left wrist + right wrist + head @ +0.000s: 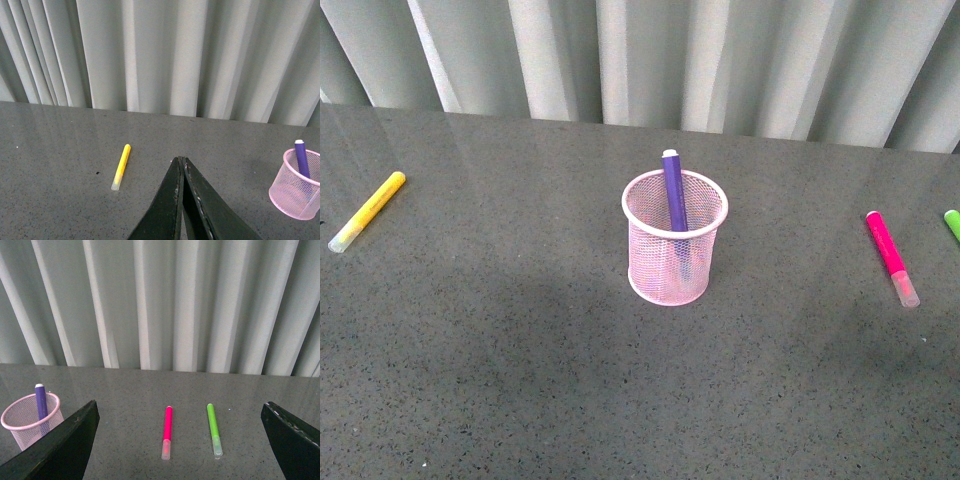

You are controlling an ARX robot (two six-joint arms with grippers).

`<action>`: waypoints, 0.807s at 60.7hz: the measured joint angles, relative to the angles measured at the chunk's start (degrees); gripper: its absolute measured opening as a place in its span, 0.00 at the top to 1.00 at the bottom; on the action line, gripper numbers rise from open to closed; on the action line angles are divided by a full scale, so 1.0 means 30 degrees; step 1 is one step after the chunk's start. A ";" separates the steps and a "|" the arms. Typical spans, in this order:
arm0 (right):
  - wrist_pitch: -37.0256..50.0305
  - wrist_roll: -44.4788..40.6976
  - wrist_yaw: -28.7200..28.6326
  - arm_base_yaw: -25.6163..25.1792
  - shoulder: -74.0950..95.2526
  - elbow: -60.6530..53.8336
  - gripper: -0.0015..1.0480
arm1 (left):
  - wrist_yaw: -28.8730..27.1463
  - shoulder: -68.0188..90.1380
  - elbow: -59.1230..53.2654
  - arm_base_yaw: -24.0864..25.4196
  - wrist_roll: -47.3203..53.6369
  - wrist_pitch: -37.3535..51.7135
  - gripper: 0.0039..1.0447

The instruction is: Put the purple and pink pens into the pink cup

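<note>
The purple pen (pixel 674 195) is already standing in the pink cup (pixel 660 268), mid-table. The pink pen (pixel 890 255) is lying flat off to the right, long axis running away from the robot, clear cap nearest. It is lying just ahead of the right claw (pixel 180 407), which is gaping wide and empty. The left claw (pixel 180 160) is sitting pinched together, holding nothing, well apart from it.

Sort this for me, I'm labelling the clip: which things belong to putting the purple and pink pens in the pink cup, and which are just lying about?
Belongs to the job: pink cup; purple pen, already standing in the cup; pink pen, lying flat off to the cup's right.
Just lying about: yellow pen; green pen.
</note>
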 joint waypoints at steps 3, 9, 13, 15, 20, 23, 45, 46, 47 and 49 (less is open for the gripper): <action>0.0000 0.0000 0.0000 0.0000 0.0000 0.0000 0.07 | 0.0000 -0.0291 0.0000 0.0000 0.0000 -0.0291 0.97; 0.0000 0.0000 0.0000 0.0000 0.0000 0.0000 0.07 | 0.0007 -0.0823 0.0000 0.0000 0.0000 -0.0809 0.97; 0.0000 0.0000 0.0000 0.0000 0.0000 0.0000 0.07 | 0.0000 -0.1115 0.0000 0.0000 0.0000 -0.1107 0.97; 0.0000 0.0000 0.0000 0.0000 0.0000 0.0000 0.07 | 0.0007 -0.1297 0.0000 0.0000 0.0000 -0.1297 0.97; 0.0000 0.0000 0.0000 0.0000 0.0000 -0.0007 0.07 | 0.0000 -0.1712 0.0000 0.0000 0.0000 -0.1712 0.97; 0.0000 0.0000 0.0000 0.0000 0.0000 0.0000 0.07 | 0.0000 -0.2951 0.0015 0.0000 -0.0007 -0.3402 0.97; 0.0000 0.0000 0.0000 0.0000 0.0000 0.0000 0.07 | 0.0007 -0.4838 0.0015 0.0000 -0.0015 -0.4969 0.79; 0.0000 0.0000 0.0000 0.0000 0.0000 0.0000 0.07 | 0.0007 -0.4838 0.0015 0.0000 -0.0015 -0.4969 0.77; 0.0000 0.0000 0.0007 0.0000 0.0000 0.0000 0.07 | 0.0007 -0.4838 0.0015 0.0000 -0.0015 -0.4969 0.72; 0.0000 0.0000 0.0007 0.0000 0.0000 0.0000 0.07 | 0.0007 -0.4838 0.0015 0.0000 -0.0015 -0.4969 0.65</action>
